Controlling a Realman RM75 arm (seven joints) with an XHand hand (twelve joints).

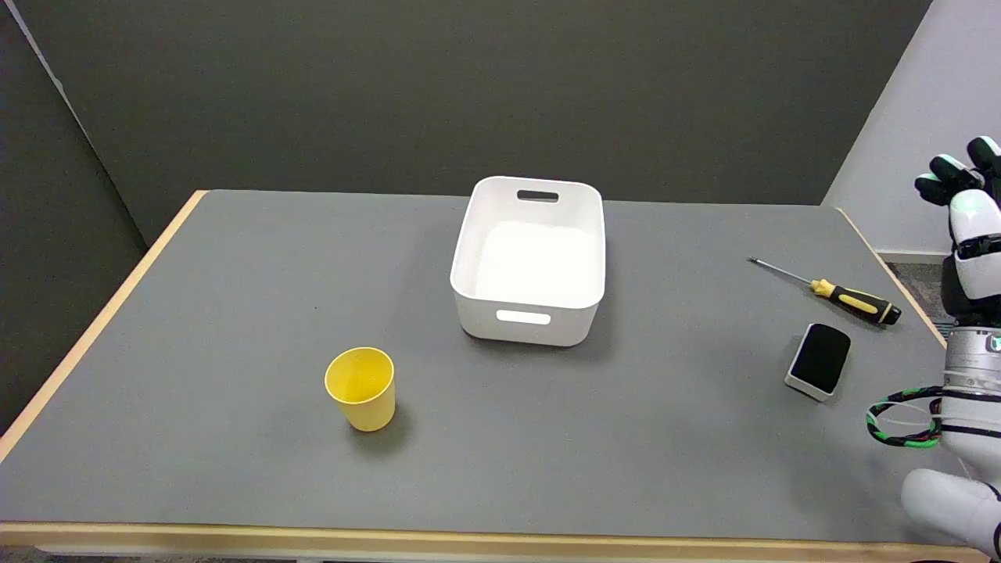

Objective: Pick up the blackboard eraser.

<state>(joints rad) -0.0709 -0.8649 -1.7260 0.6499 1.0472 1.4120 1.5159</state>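
Observation:
The blackboard eraser [819, 360], a small block with a black top and pale sides, lies flat on the grey table [235, 297] near its right edge. My right hand [970, 211] is raised at the far right of the head view, off the table's right edge and well above and behind the eraser. It holds nothing. Its fingertips point up and part of the hand is cut off by the frame edge, so how far the fingers are spread is unclear.
A screwdriver [844, 294] with a yellow-and-black handle lies just behind the eraser. A white bin [532, 309] stands at the table's middle, and a yellow cup [362, 388] stands at the front left.

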